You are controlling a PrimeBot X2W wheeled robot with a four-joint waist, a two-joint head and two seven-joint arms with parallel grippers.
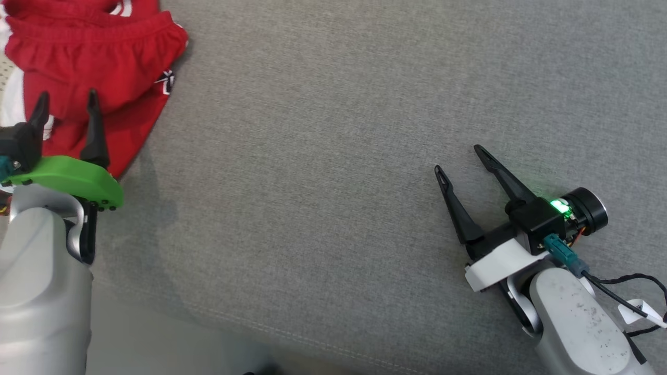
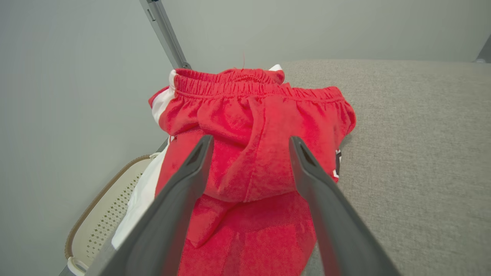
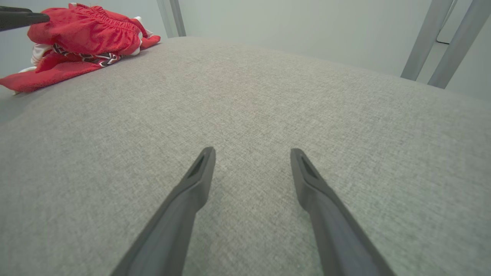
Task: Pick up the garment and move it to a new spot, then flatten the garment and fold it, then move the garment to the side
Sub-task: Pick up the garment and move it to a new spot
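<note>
Garment (image 1: 99, 57), red with white panels and a gathered waistband, lies crumpled at the far left corner of the grey cushion (image 1: 333, 156); part of it hangs past the cushion's left edge, above a pale perforated basket (image 2: 99, 214) beside the cushion.

The left arm's pale forearm rises along the cushion's near left edge, with a green bracket (image 1: 73, 179) at the wrist; the left gripper (image 1: 68, 95) points toward the cushion's far edge and sits over the near part of the garment (image 2: 253, 115); its two dark fingers (image 2: 184, 184) are spread wide and have hold of nothing; in the left wrist view they frame the bunched red cloth just below the waistband; whether the tips touch the cloth I cannot tell.

The right arm comes in from the cushion's near right corner, angled toward its far left; a green light (image 1: 558, 205) glows on the black block at the wrist; the right gripper (image 1: 457, 158) is low over bare grey fabric on the cushion's right half, well apart from the garment (image 3: 84, 32); its fingers (image 3: 191, 191) are likewise spread wide and empty; whether they rest on the cushion I cannot tell.
</note>
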